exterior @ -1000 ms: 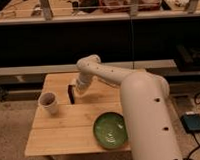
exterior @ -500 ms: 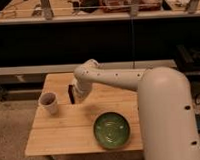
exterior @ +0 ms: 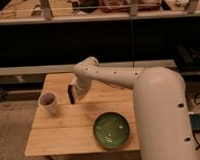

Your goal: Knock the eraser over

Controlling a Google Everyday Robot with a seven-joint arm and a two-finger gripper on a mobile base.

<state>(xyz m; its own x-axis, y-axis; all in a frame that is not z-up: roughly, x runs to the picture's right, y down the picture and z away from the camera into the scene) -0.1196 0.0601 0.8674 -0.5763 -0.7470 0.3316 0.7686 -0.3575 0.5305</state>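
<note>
The eraser [exterior: 71, 94] is a small thin black block standing upright on the wooden table [exterior: 70, 131], right of the white cup [exterior: 48, 103]. My gripper [exterior: 77, 94] is at the end of the white arm, low over the table and right beside the eraser on its right side, seemingly touching it.
A green plate [exterior: 111, 130] lies on the table's front right. The white cup stands at the left. A dark shelf unit runs behind the table. My arm's bulky white body [exterior: 160, 117] covers the table's right side.
The arm has shifted a little and risen slightly, keeping the gripper beside the eraser. The eraser still stands upright.
</note>
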